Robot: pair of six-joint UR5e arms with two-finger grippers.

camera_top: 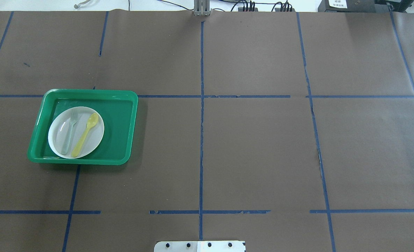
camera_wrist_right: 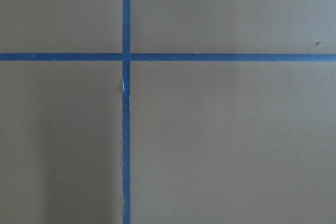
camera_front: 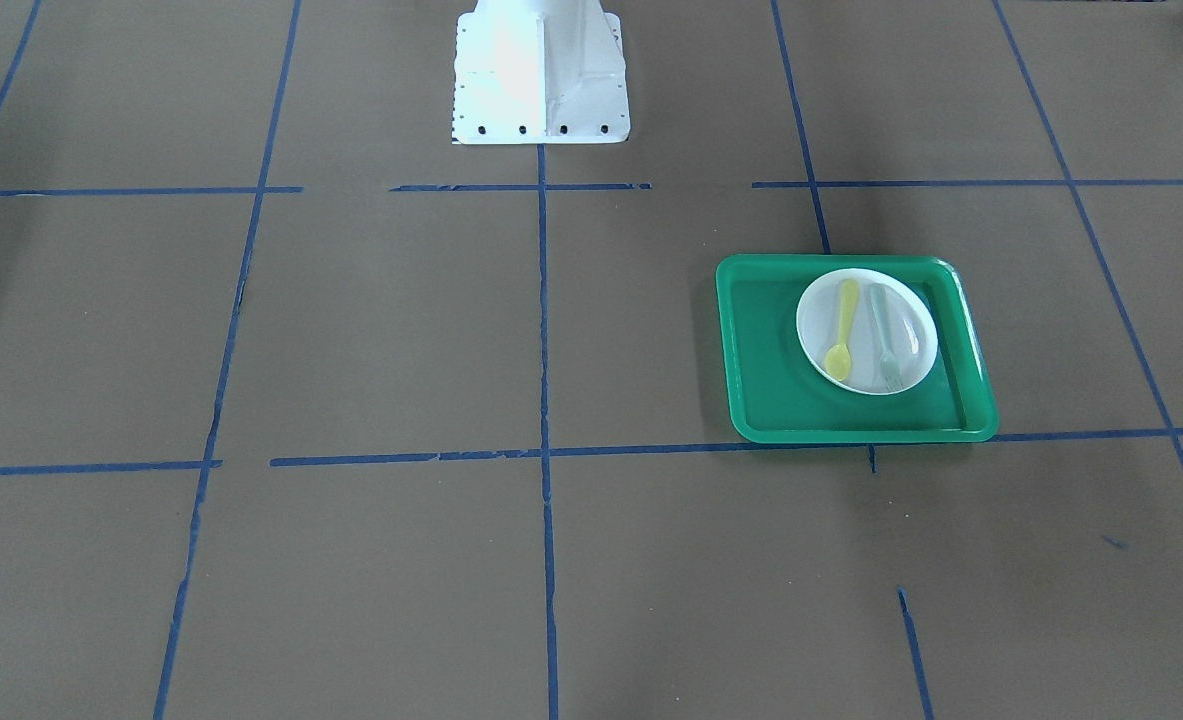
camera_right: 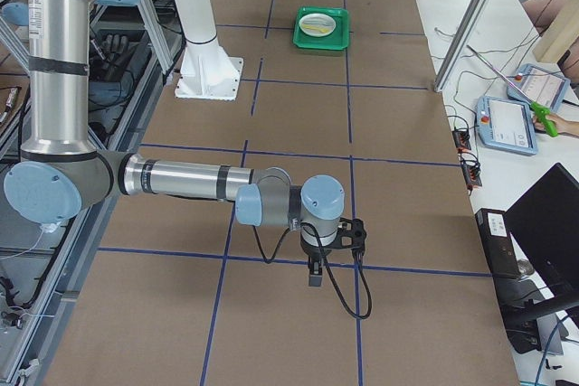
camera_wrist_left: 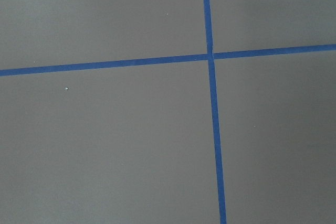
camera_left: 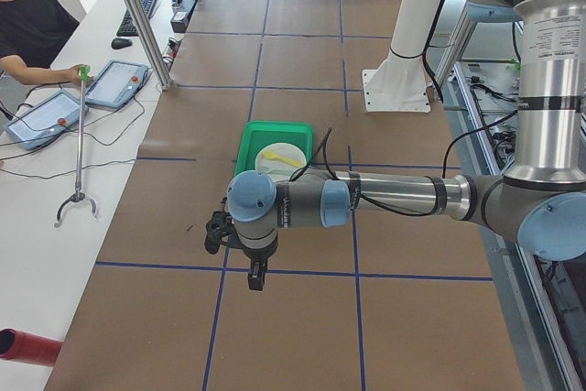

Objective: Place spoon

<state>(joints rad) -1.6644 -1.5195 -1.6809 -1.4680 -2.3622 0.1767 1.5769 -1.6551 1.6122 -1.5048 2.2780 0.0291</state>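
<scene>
The pale yellow spoon (camera_front: 841,330) lies on a white plate (camera_front: 863,372) beside a grey-green fork (camera_front: 886,335), inside a green tray (camera_front: 771,360). In the overhead view the spoon (camera_top: 85,134) lies right of the fork (camera_top: 69,133) on the plate (camera_top: 96,134) in the tray (camera_top: 119,119), at the table's left. My left gripper (camera_left: 256,279) shows only in the exterior left view, above the table and nearer that camera than the tray (camera_left: 252,148). My right gripper (camera_right: 314,277) shows only in the exterior right view, far from the tray (camera_right: 321,41). I cannot tell whether either is open or shut. Neither touches the spoon.
The brown table carries a grid of blue tape lines. The white robot base (camera_front: 541,75) stands at the table's middle edge. Both wrist views show only table and tape. An operator (camera_left: 32,29) sits at a side desk with tablets.
</scene>
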